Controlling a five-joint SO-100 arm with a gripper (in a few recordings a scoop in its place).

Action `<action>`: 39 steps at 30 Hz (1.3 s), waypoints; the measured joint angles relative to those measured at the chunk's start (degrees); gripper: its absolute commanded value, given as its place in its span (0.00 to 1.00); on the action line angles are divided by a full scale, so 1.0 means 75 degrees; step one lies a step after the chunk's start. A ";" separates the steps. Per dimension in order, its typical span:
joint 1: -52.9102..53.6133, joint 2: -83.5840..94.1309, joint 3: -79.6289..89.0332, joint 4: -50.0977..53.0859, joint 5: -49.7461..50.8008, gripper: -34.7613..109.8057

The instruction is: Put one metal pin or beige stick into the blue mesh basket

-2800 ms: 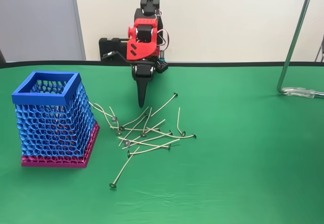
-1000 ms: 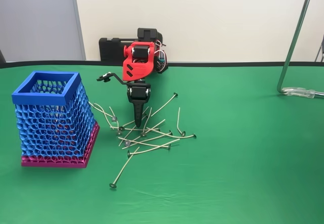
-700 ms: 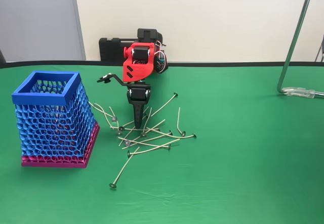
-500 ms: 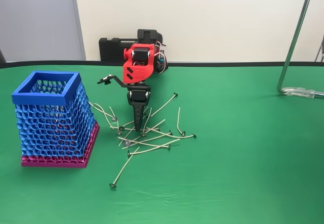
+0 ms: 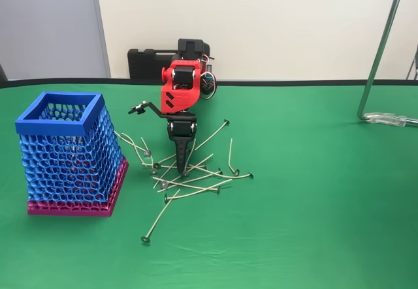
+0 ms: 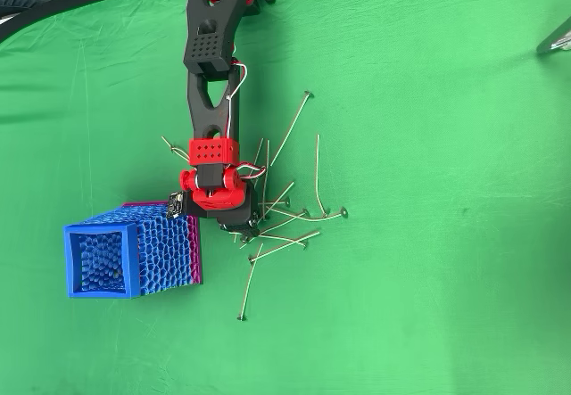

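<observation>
The blue mesh basket [image 5: 65, 152] with a magenta base stands upright at the left of the green table; from overhead the basket [image 6: 134, 252] looks empty as far as its mesh lets me see. Several thin beige pins [image 5: 189, 171] with small round heads lie crossed in a loose pile [image 6: 290, 217] right of it. My red and black gripper [image 5: 181, 168] points down at a slant, partly open. Its fixed finger tip rests among the pile's pins, and a small camera on a bracket sticks out left toward the basket. Seen from overhead, the gripper [image 6: 211, 215] hides a bit of the pile's back middle.
One pin [image 5: 157, 220] lies apart, nearer the front edge. A metal stand [image 5: 379, 54] rises at the far right, its foot on the cloth. A black box [image 5: 147, 60] sits behind the arm at the table's back edge. Green cloth stretches bare to the right and front.
The arm has reached forward and come down, so the finger tip went from above the pile's back edge into the pins. Over the last second it edged slightly right and lower, the jaw opening.
</observation>
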 measured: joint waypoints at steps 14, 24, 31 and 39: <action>-0.0082 -0.0012 0.0211 0.0000 -0.0141 0.36; -0.0105 -0.0105 0.0211 0.0270 -0.0281 0.36; -0.0105 -0.0105 0.0211 0.0270 -0.0352 0.36; -0.0105 -0.0105 0.0211 0.0270 -0.0492 0.34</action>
